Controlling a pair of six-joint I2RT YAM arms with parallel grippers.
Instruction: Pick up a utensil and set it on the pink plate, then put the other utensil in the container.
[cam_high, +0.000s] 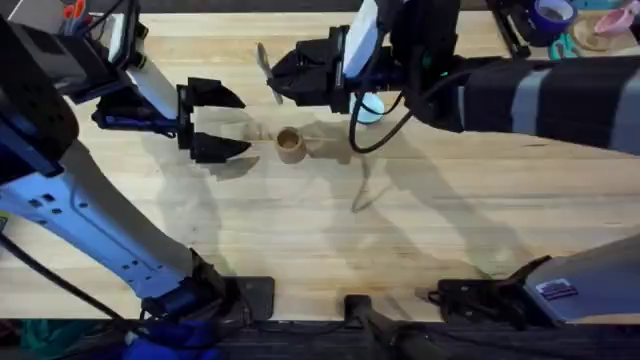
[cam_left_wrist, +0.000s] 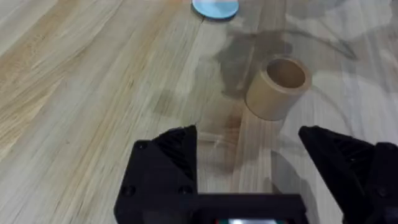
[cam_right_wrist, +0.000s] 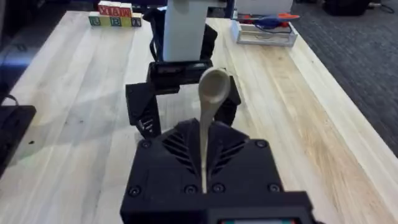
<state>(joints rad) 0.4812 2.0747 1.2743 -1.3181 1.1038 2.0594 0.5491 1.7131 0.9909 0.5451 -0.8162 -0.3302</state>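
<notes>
overhead: the left gripper (cam_high: 215, 122) hangs over the wooden table (cam_high: 440, 230) with its 2 black fingers spread wide, just beside the small brown container (cam_high: 289, 145), which stands upright. the right gripper (cam_high: 285, 78) reaches across the middle, pinching the wooden spoon (cam_high: 268, 70), its bowl pointing away past the fingertips, above and beyond the container. a light-blue plate (cam_high: 370, 107) peeks out under the right arm.

left wrist: the fingers (cam_left_wrist: 168, 155) stand apart, the container (cam_left_wrist: 278, 87) near them on the table, open mouth showing, and the light-blue plate (cam_left_wrist: 215, 8) farther off.

right wrist: the spoon (cam_right_wrist: 210, 102) sits clamped between the pressed fingers, bowl up. beyond it is the left gripper (cam_right_wrist: 180, 112). lettered blocks (cam_right_wrist: 115, 16) stand at the far edge; the top ones seem to read "yam". a clear box of tools (cam_right_wrist: 263, 30) sits nearby.
</notes>
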